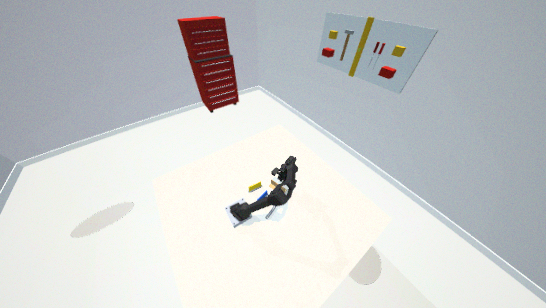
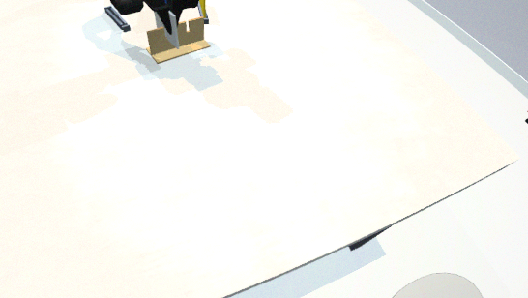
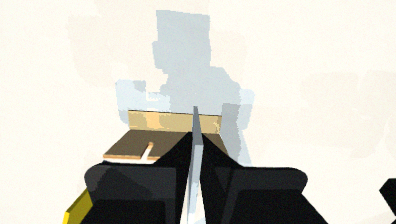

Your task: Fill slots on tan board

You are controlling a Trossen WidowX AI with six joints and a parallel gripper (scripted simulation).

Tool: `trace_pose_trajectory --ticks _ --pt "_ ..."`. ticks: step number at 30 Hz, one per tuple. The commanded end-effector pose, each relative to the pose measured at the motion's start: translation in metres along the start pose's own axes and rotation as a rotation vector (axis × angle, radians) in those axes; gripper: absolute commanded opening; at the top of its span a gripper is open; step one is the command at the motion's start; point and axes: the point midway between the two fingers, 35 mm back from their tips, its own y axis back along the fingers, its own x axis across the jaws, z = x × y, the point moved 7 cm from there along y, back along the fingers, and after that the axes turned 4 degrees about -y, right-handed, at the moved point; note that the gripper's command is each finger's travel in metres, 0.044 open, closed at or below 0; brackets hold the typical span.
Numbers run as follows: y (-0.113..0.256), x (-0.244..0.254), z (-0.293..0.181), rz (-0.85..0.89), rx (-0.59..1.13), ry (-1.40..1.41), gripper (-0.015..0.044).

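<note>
The gripper (image 1: 275,172) (image 2: 169,30) (image 3: 194,136) is pinching a pale grey board (image 2: 172,35) (image 3: 196,131) upright and crosswise over the standing tan board (image 2: 195,33) (image 3: 131,144). Judging by its low position, the grey board is likely going into a slot; whether it is fully seated, I cannot tell. Pressing well here means keeping it vertical, pushing straight down, and opening only once it stops sinking.

The exterior view is showing an open slot toward the tan board's right end and the grey board reaching near its foot. The top view is showing a yellow board (image 1: 255,186) and a blue board (image 1: 262,195), left of the tan board.
</note>
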Motion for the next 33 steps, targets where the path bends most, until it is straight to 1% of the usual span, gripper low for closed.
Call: trace_pose_trajectory --ticks 1,21,33 --pt "-0.003 -0.0004 -0.0016 -0.001 0.007 -0.013 0.0" --pt "-0.002 -0.0017 -0.0009 -0.001 0.007 0.011 0.0" --pt "-0.0078 -0.0017 0.0003 -0.001 0.007 -0.001 0.0"
